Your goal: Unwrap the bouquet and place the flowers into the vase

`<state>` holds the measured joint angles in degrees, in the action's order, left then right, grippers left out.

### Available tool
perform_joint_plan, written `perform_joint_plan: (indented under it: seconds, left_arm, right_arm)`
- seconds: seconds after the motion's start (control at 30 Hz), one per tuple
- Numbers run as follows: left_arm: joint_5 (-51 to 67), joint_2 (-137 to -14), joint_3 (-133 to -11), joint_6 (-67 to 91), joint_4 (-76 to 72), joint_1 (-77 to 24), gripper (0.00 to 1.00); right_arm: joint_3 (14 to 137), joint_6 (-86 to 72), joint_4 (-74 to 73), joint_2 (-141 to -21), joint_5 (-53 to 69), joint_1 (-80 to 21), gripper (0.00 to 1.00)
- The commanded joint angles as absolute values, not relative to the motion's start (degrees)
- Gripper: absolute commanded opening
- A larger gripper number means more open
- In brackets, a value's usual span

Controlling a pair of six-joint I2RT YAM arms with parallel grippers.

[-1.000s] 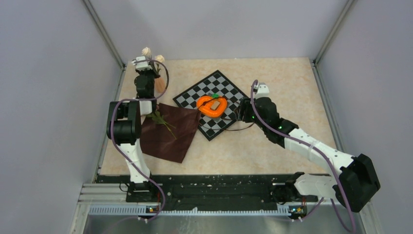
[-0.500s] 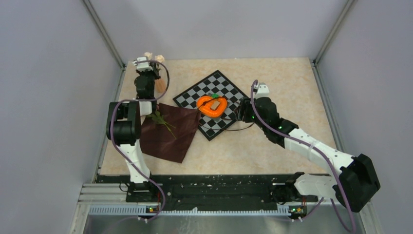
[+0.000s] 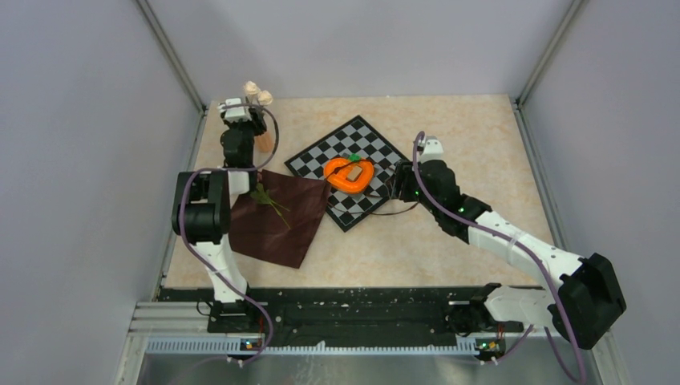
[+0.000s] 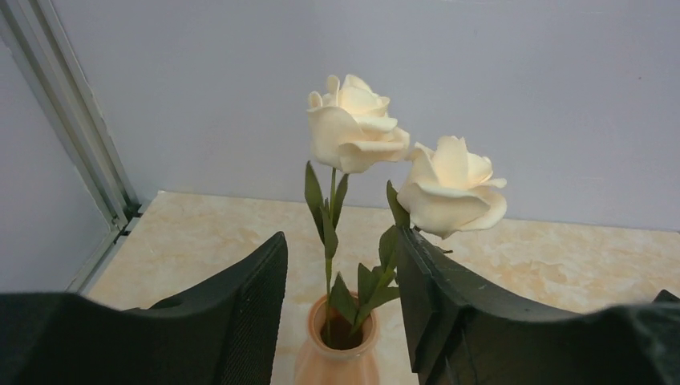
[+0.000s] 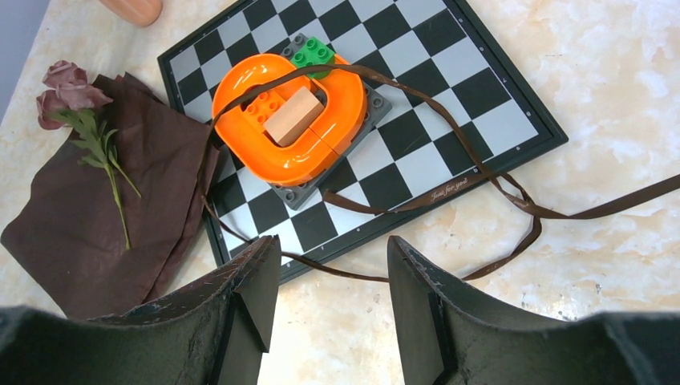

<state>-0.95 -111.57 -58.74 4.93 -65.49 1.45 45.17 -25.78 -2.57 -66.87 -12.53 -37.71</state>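
- Plainly, the left pincer [image 4: 339, 257] is held open, with the stems of the cream roses [image 4: 353, 124] between its fingers and nothing gripped. The right-hand finger [image 4: 433, 289] is seen just beside the lower rose head.
- If that pincer is drawn away crookedly, a leaf or head could be snagged. The roses could then be pulled out, or the vase [image 4: 335, 365] tipped, since it looks small and narrow.
- The vase is placed at the far left corner of the desk [image 3: 449, 128], near the wall, so little room is left for retreat.
- The mauve sprig [image 5: 76, 92] is left lying on the spread cloth [image 5: 88, 224]. The thin stem could be missed, or cloth pinched with it.
- The right pincer [image 5: 333, 265] is held open and empty above the chessboard [image 5: 481, 104]; the loose ribbon [image 5: 513, 200] below could be caught.
- Counted: two cream roses in one vase, one mauve sprig (heads clustered, their number not told), one cloth, one ribbon, one chessboard, one orange heart [image 5: 248, 156], two pincers.
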Motion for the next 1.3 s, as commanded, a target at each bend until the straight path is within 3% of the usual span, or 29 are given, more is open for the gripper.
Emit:
perform_joint_plan:
  seconds: [0.0,0.73,0.97,1.27]
  left_arm:
    - [-1.99,-107.36,-56.71,5.35,-68.01,1.32,0.59]
    - [-8.23,-90.84,-45.33,8.05,-59.35,1.23,0.94]
    - [-2.05,-83.32,-48.41,13.41,-36.43,1.23,0.97]
    - [1.97,-74.71,-50.91,28.13,-4.66,1.14,0.93]
  right_arm:
    - [46.93,-26.02,-0.43,-66.27,-12.31,-37.71,0.53]
    - [43.85,-24.12,0.28,-61.19,-10.75,-37.7,0.54]
    - [44.56,-22.29,-1.56,-61.63,-9.81,-37.71,0.54]
    - [43.79,-22.13,-0.42,-63.54,-5.32,-37.66,0.54]
